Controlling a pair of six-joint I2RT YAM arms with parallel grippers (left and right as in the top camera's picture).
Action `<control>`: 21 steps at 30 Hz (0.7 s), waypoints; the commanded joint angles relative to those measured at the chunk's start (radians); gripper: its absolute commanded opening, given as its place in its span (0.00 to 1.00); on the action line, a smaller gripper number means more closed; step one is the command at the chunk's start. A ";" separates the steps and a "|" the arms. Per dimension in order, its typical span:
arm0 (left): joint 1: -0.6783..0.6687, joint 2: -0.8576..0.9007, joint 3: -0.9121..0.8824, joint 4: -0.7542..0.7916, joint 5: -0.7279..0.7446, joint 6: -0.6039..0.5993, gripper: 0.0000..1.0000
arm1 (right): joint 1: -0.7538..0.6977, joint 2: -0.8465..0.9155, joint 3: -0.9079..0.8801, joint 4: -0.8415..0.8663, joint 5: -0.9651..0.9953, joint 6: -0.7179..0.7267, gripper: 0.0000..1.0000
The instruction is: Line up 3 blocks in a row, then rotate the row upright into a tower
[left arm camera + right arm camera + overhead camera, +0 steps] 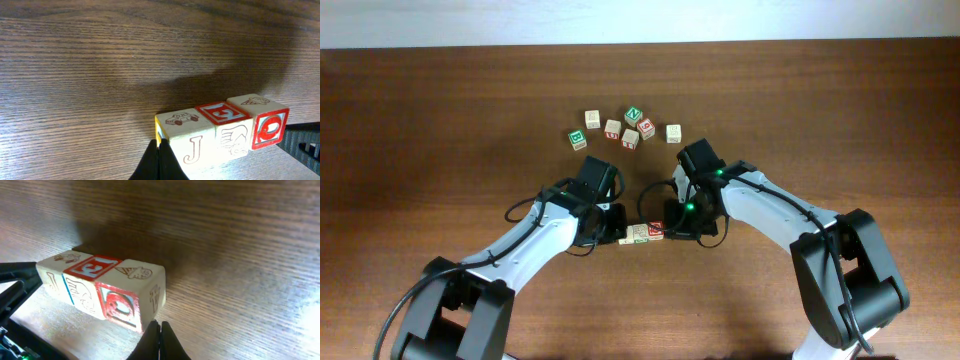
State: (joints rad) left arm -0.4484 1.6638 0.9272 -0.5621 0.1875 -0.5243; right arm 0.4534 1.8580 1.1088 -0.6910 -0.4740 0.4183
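Three pale wooden blocks [642, 233] lie touching in a short row on the table between my two arms. In the left wrist view the nearest block [187, 137] shows a J and a car drawing, the middle one [223, 114] a red letter on top, the far one [270, 127] a red face. My left gripper [160, 156] is shut, empty, its tip against the J block's end. My right gripper [160, 336] is shut too, holding nothing, its tip at the lower corner of the red-faced end block [132, 292]. Each gripper's dark fingers show at the other wrist view's edge.
Several other letter cubes [630, 126] sit in a loose cluster farther back, among them green-faced ones [577, 138] and red-faced ones [647, 129]. The brown wooden table [440, 120] ends at a pale far edge along the top of the overhead view.
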 commanded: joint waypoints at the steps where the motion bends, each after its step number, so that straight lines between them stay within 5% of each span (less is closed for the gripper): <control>1: 0.006 0.010 0.010 -0.003 0.007 0.030 0.00 | 0.007 0.013 -0.002 -0.016 -0.013 0.033 0.04; 21: 0.047 0.056 0.010 0.031 0.122 0.046 0.00 | -0.029 0.013 -0.002 0.045 0.030 -0.074 0.04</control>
State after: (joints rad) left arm -0.4026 1.7134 0.9276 -0.5480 0.2535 -0.5198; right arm 0.4278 1.8580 1.1088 -0.6495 -0.4538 0.3584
